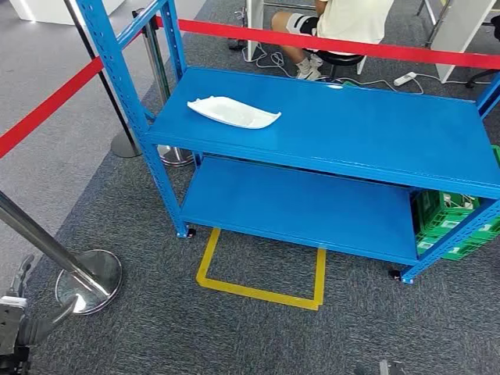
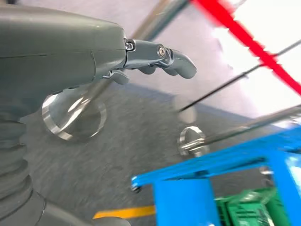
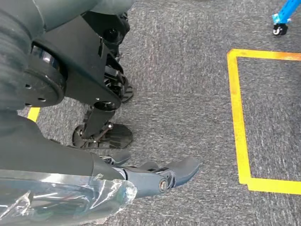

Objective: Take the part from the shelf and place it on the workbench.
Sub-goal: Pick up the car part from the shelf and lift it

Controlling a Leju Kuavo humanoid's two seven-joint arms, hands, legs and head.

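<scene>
The part [image 1: 233,112] is a flat white moulded piece lying on the left half of the upper board of the blue shelf [image 1: 366,133], straight ahead of me. My left arm [image 1: 15,328] hangs low at the near left, far from the shelf. Its left hand [image 2: 156,56] has straight fingers and holds nothing, with the carpet and a shelf corner [image 2: 184,188] beyond it. My right hand [image 3: 156,174] hangs over the grey carpet with its fingers stretched out and nothing in them.
A yellow taped square [image 1: 262,293] marks the carpet in front of the shelf. Chrome stanchions [image 1: 88,281] with a red belt [image 1: 330,43] stand left and behind. Green crates [image 1: 454,223] sit under the shelf's right end. A person [image 1: 348,19] sits beyond the belt.
</scene>
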